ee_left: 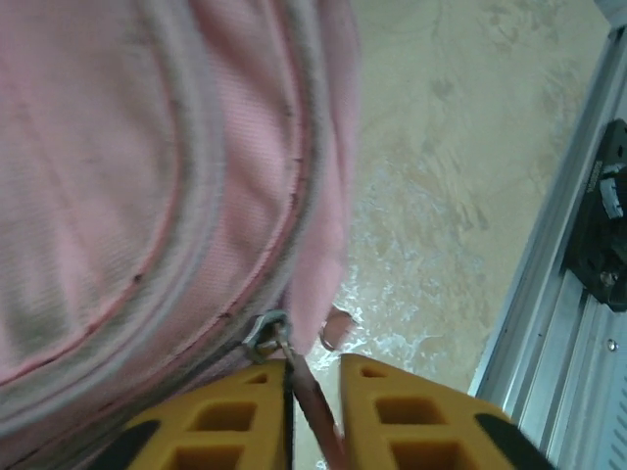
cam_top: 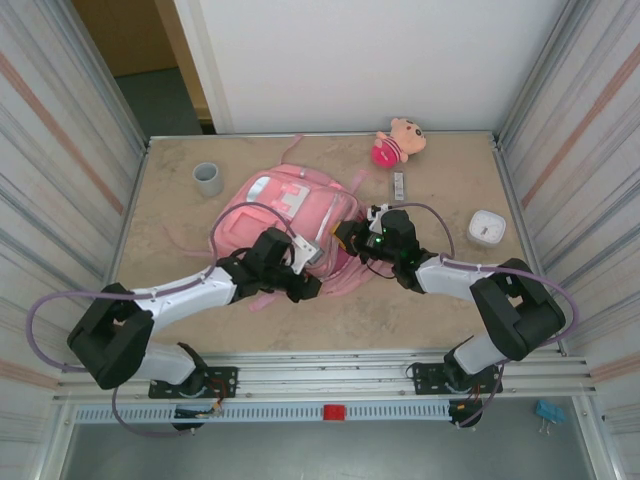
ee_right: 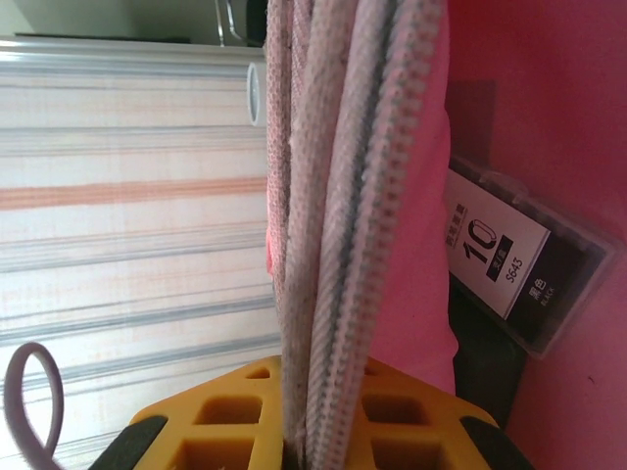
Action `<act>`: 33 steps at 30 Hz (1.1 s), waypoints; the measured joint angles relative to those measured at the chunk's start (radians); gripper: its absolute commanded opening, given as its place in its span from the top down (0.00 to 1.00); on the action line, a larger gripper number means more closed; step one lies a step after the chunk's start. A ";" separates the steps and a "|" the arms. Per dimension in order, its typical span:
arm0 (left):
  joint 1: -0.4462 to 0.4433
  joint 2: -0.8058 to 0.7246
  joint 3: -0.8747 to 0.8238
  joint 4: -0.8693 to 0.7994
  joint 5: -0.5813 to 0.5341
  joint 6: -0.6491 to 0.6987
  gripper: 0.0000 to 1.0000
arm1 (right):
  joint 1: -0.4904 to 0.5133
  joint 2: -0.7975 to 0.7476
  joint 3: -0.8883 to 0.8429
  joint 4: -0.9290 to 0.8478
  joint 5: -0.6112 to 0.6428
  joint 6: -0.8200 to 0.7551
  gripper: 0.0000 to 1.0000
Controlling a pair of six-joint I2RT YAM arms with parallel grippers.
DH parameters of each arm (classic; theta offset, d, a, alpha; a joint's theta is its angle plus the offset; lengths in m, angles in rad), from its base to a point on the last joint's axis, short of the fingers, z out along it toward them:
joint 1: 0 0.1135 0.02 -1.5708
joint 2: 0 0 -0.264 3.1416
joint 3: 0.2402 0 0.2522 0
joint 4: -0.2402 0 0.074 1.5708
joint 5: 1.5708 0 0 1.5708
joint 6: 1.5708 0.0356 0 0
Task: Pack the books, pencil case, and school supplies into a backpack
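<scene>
At the near side of the backpack (cam_top: 290, 205), which lies flat on the table (cam_top: 440, 300), both arms reach in from the front edge. The left gripper (ee_left: 315, 364) sits at the backpack's near rim, a little right of the middle. Its yellow fingers stand slightly apart, with the metal zip pull (ee_left: 265, 333) just ahead of them and a thin pink tab running down into the gap. Whether the tab is pinched I cannot tell. The right gripper (ee_right: 313, 367) is at the backpack's near right corner, pressed together on the folded rim, with layers of pink fabric and a row of zip teeth clamped between its fingers. Beside that rim, inside the backpack against the pink lining, lies a black piece (ee_right: 500, 259) with a white label marked "10". Right of the backpack, well apart, sits a white box (cam_top: 487, 228). Beyond the backpack's far right corner lies a slim grey stick (cam_top: 398, 186), with a plush doll (cam_top: 398, 142) past it. A grey cup (cam_top: 208, 179) stands off the backpack's far left.
</scene>
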 measured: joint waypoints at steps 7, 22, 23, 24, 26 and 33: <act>-0.035 -0.047 0.063 -0.037 -0.006 0.129 0.39 | -0.020 -0.002 0.020 -0.060 -0.079 -0.034 0.87; -0.035 -0.251 -0.065 -0.106 -0.328 0.814 0.38 | -0.081 -0.066 0.145 -0.377 -0.221 -0.245 0.87; -0.035 -0.242 -0.068 -0.105 -0.338 0.835 0.38 | -0.083 -0.066 0.145 -0.383 -0.224 -0.248 0.87; -0.035 -0.232 -0.073 -0.097 -0.354 0.860 0.39 | -0.083 -0.066 0.145 -0.392 -0.225 -0.253 0.87; -0.037 -0.216 -0.085 -0.068 -0.373 0.890 0.40 | -0.084 -0.066 0.145 -0.402 -0.225 -0.261 0.87; -0.044 -0.156 -0.125 0.063 -0.381 0.936 0.48 | -0.093 -0.066 0.151 -0.419 -0.225 -0.267 0.87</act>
